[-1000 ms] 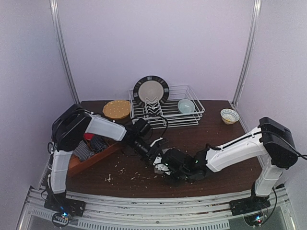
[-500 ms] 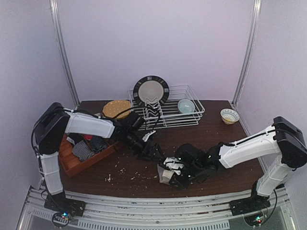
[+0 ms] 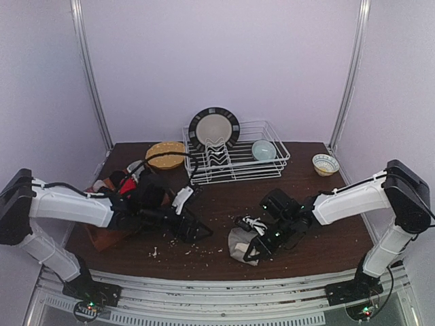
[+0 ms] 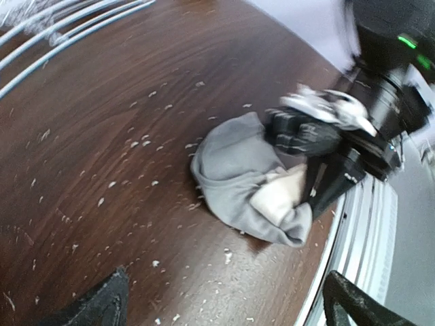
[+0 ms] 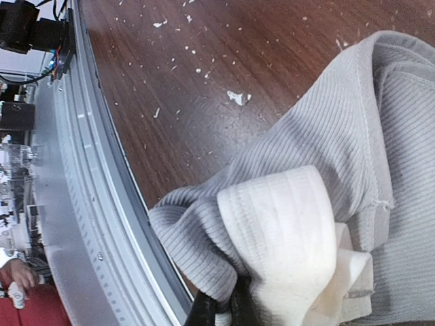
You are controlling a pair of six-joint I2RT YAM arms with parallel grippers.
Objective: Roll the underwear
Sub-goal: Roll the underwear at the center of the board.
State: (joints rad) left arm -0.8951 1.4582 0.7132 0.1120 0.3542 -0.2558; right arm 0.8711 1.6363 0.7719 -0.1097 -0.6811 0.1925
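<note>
One grey-beige underwear [image 3: 238, 246] sits pinched in the right gripper [image 3: 258, 244]; the left gripper [image 3: 195, 229], jaws wide and empty, should pin its left edge for a tight roll.

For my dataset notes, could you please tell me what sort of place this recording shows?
Probably a lab test booth staged as a home tabletop: plain pale walls, an aluminium rail carrying two robot arms at the table's edge, and a wire dish rack holding a plate.

grey-beige underwear [image 5: 319, 149] hides most of the right end effector [image 5: 216, 309], cropped below.
</note>
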